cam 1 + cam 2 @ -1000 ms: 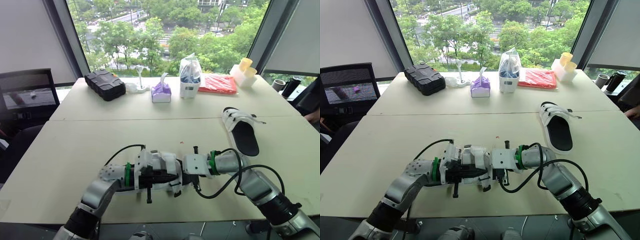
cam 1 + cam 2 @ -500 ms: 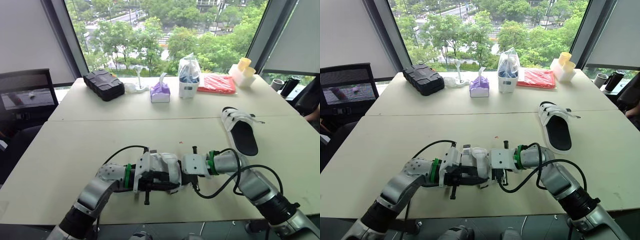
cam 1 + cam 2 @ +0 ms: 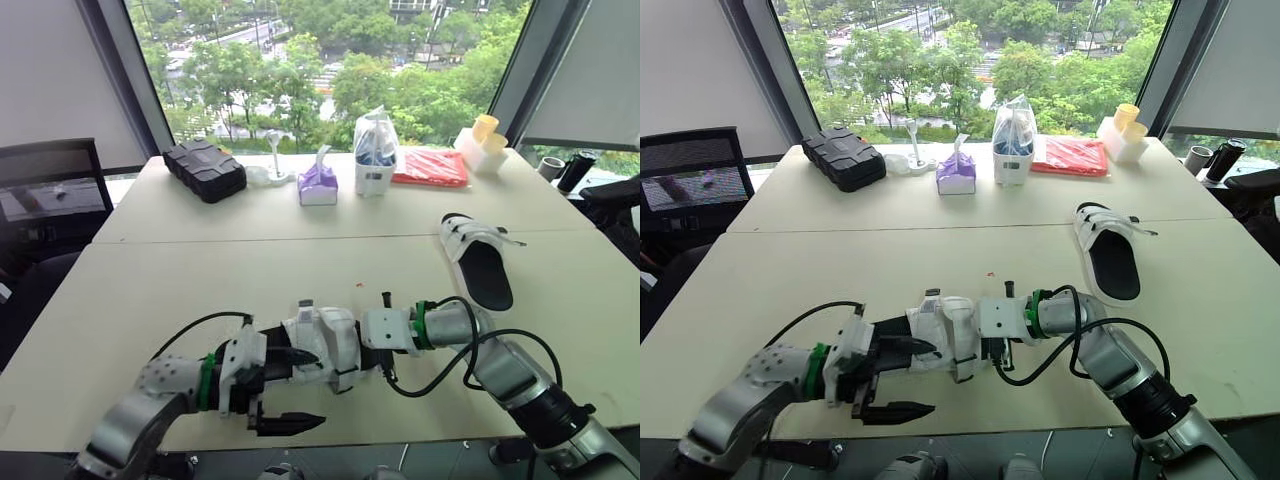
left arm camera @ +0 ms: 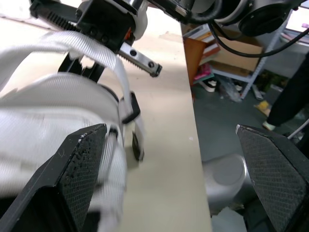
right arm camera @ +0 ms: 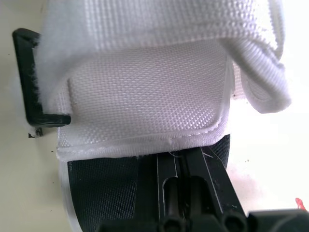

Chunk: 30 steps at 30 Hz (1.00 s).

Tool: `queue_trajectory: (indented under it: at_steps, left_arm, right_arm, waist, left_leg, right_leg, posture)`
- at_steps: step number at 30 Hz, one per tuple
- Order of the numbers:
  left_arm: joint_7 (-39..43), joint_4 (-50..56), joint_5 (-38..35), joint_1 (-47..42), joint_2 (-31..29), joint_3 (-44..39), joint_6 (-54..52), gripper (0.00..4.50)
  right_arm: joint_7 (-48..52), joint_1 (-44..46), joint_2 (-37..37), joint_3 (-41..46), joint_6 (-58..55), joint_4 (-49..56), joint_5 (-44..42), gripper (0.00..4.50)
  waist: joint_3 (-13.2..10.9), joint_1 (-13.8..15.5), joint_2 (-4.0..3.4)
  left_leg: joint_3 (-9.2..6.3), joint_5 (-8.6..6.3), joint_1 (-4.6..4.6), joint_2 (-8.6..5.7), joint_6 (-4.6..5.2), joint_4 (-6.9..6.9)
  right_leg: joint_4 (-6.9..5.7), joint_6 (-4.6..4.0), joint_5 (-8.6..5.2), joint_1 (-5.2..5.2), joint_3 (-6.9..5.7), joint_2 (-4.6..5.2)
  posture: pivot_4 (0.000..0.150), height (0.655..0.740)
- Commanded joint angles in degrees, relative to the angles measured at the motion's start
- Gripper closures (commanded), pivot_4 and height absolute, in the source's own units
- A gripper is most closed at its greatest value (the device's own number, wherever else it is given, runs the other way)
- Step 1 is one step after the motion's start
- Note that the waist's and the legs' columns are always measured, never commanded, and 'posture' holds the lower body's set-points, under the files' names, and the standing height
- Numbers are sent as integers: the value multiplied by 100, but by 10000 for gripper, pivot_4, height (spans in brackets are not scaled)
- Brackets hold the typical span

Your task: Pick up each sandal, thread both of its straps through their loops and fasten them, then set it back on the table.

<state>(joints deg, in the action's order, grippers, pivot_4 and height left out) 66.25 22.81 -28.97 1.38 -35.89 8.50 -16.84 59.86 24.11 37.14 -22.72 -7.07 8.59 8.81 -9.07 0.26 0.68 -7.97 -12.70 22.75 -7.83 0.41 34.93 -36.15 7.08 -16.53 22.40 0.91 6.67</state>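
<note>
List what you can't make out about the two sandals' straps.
- Near sandal, eye views: the end by the right gripper is hidden behind it.
- Same sandal, left wrist view: straps blurred and cut off by the edge.
- Right wrist view: black loop half covered by the white strap.
- Far sandal: strap fastening too small to tell.

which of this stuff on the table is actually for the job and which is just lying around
For the job: near sandal by the right tool, far sandal on the table.
Lying about: black case, tissue pack, plastic bag, red packet, yellow cups.
</note>
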Motion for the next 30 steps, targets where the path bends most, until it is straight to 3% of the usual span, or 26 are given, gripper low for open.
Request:
queue_trajectory:
  at_steps: [1, 11, 16, 27, 30]
  left_arm:
    - [137, 38, 84, 302, -54, 147, 220, 628]
    - [-347, -812, 1012, 148, 668, 891, 873, 628]
    - [-760, -1071, 1155, -58, 1144, 925, 930, 628]
    - [-778, -1314, 1051, -210, 1513, 1002, 842, 628]
    - [-709, -1357, 994, -254, 1531, 1031, 758, 9371]
  right_arm:
    - [46, -33, 3, -163, -80, -219, 148, 45000]
    - [142, -85, 127, -107, -111, -118, 138, 45000]
    - [171, -183, 217, -57, -203, 34, 112, 45000]
    - [187, -233, 269, -44, -318, 152, 101, 45000]
    - [195, -224, 274, -61, -310, 151, 109, 45000]
  waist:
    - [-1, -1, -1]
    - [-3, 44, -3]
    - [-6, 57, -4]
    - [-7, 102, -6]
    - [-6, 134, -6]
  left_leg:
    - [2, 0, 0, 0, 0, 0]
    - [4, 0, 2, 2, 0, 3]
    - [4, 0, 6, 0, 0, 5]
    - [3, 0, 15, -7, 1, 19]
    - [3, 0, 15, -7, 1, 21]
  right_leg:
    - [1, -1, 0, -1, 1, 0]
    - [2, -5, -2, 1, 2, 0]
    - [3, -3, -1, 2, 1, 0]
    - [4, -1, -1, 1, -2, 6]
    - [4, -1, -1, 1, -2, 5]
  posture:
    - [1500, 7400]
    - [1500, 7400]
    - [1500, 7400]
    - [1500, 7400]
    - [1500, 7400]
